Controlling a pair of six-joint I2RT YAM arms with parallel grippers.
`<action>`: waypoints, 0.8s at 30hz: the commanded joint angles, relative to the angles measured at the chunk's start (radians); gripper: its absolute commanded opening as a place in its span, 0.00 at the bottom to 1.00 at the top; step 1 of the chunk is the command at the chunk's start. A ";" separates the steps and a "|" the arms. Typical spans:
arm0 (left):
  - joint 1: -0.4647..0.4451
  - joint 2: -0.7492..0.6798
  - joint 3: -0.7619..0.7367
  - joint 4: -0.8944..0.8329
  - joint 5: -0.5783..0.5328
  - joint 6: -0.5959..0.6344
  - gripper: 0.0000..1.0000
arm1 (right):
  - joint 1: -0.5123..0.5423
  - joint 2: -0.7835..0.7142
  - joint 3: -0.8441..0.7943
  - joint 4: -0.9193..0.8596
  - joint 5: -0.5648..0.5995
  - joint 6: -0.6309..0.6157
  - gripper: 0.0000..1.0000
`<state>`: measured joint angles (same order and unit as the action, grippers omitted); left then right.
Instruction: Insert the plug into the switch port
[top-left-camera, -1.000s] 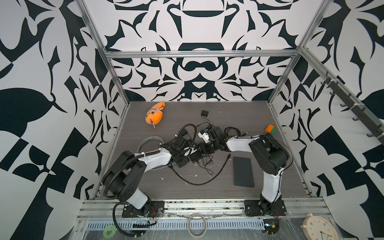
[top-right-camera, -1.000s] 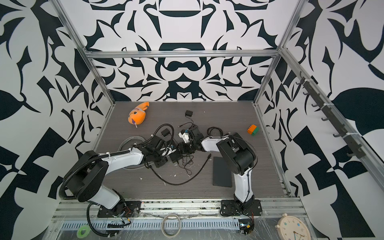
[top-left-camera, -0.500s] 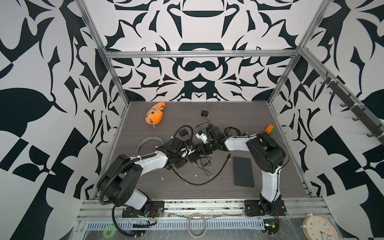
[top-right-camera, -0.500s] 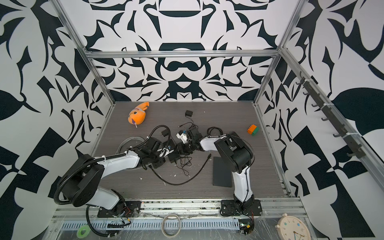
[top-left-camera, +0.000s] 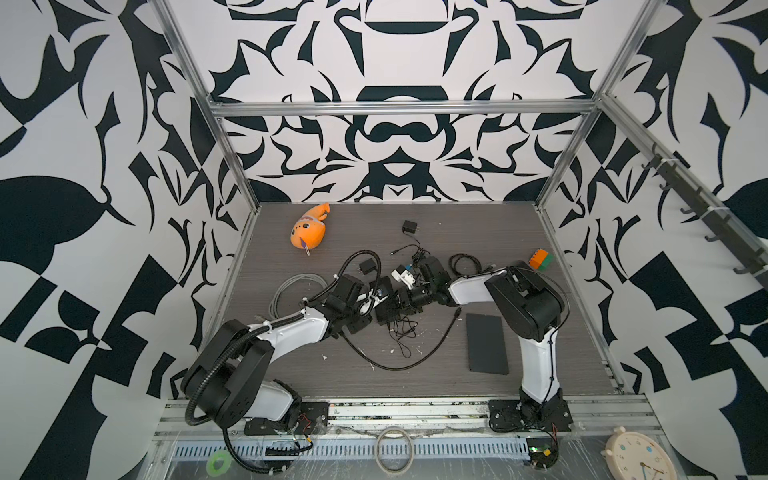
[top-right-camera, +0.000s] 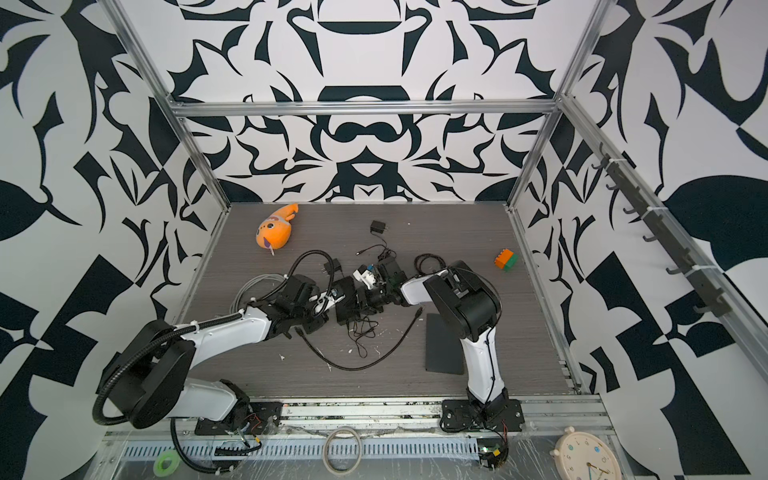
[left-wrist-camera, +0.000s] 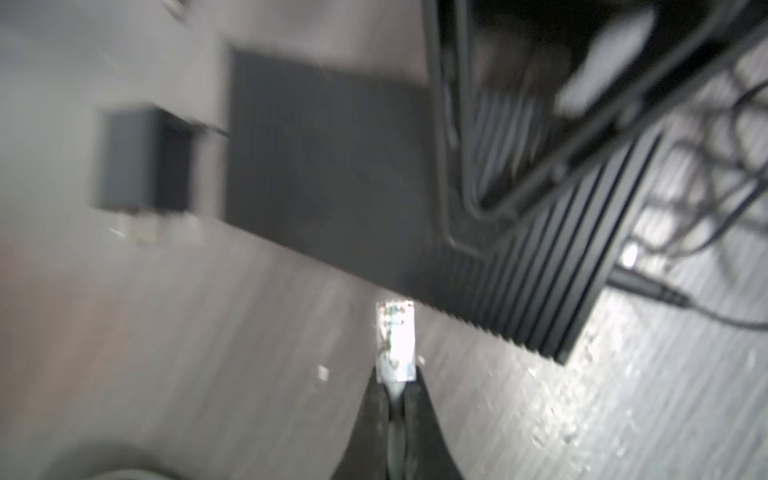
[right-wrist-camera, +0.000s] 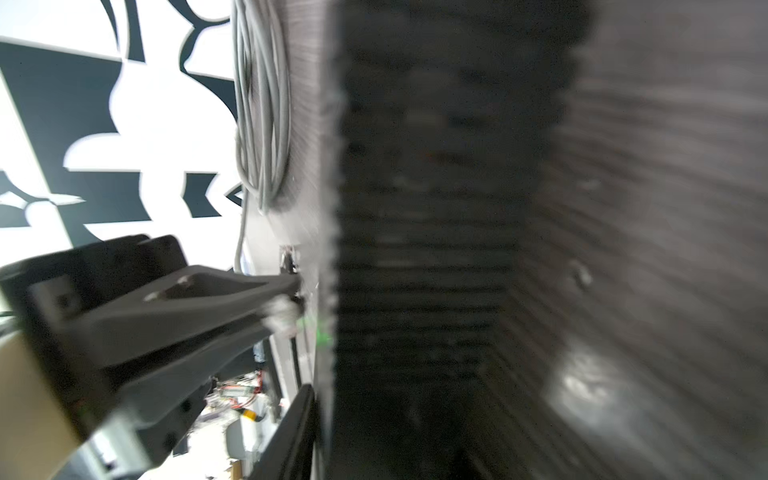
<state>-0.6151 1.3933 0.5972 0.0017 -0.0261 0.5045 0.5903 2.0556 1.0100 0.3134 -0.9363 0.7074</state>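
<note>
Two arms meet at the black ribbed switch (top-left-camera: 388, 312) in the middle of the surface (top-left-camera: 436, 386). The left hand (left-wrist-camera: 395, 382) is clamped on the clear plug (left-wrist-camera: 395, 338). The plug juts past the fingertips, and its end reaches the switch's (left-wrist-camera: 332, 178) ribbed edge. The blur hides whether it touches, and which port it faces cannot be told.

The right hand (top-left-camera: 409, 297) comes at the switch from the side opposite the left hand (top-left-camera: 368, 300). Its jaws are lost among dark shapes in a top view. Its own wrist view is filled by the switch (right-wrist-camera: 436, 291), but the jaws still stand apart.

Only the left wrist view shows the plug itself. It also shows a black adapter (left-wrist-camera: 141, 162) just beside the switch and thin wires (left-wrist-camera: 727, 166) tangled beyond it. Only the right wrist view shows a green light (right-wrist-camera: 318, 332) at the switch's edge, near the left hand's fingers (right-wrist-camera: 232, 286). A grey cable (right-wrist-camera: 262, 104) lies coiled behind them.

Only the top views show the outlying things. An orange fish (top-left-camera: 309, 232) (top-right-camera: 274, 232) lies well beyond the switch towards the back wall. A flat black pad (top-left-camera: 486, 349) lies near the switch on the right arm's side. A coloured block (top-left-camera: 540, 259) sits farther out on that side. The cable (top-left-camera: 291, 291) lies on the left arm's side.
</note>
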 joint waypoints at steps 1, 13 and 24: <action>0.004 -0.048 -0.025 0.114 0.029 0.034 0.00 | -0.012 -0.004 -0.017 0.122 -0.047 0.106 0.35; 0.040 -0.090 -0.032 0.069 -0.012 0.111 0.00 | -0.067 -0.018 -0.076 0.442 -0.111 0.358 0.15; 0.137 0.026 0.008 0.104 0.208 0.226 0.00 | -0.129 0.070 -0.112 1.111 -0.202 0.826 0.12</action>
<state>-0.4896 1.4200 0.6033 0.0643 0.1017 0.6903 0.4725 2.0975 0.8890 1.0203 -1.0733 1.2964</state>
